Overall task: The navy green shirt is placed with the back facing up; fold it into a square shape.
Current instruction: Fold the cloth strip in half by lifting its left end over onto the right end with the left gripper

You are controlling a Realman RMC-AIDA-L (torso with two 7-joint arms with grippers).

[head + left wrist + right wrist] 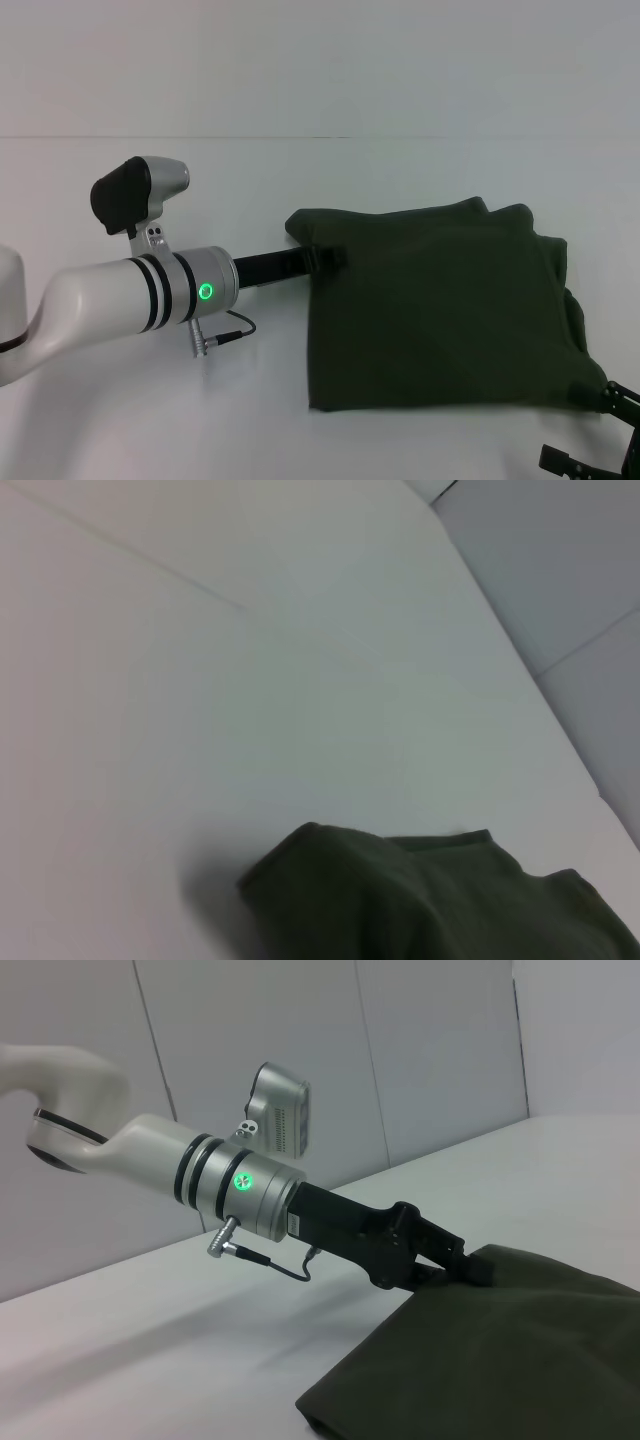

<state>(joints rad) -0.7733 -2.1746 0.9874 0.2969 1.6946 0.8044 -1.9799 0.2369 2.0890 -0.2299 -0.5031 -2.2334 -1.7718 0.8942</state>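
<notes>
A plain white table point(150, 420) fills the head view, with one thin seam line running across its far part. In the right wrist view pale wall panels point(420, 1050) stand behind the table, split by upright joints.

There is one shirt point(440, 310), two arms and two grippers. No container is in sight.

The shirt lies flat on the table as a dark olive, roughly square folded bundle, plain side up, with layered edges showing along its far and right sides. The left wrist view shows only a rumpled corner of it point(420, 900) against the white top.

The left arm point(120, 295) reaches in from the left of the shirt, a green light lit on its wrist and a thin cable looping beneath. The left gripper point(328, 256) sits at the shirt's far left corner, its black fingers point(470, 1268) at the cloth edge there, as far as the right wrist view lets me judge; I cannot tell how far they are open or closed.

The right gripper point(600, 440) is at the shirt's near right corner, only partly in frame; its jaws stand wide open.
</notes>
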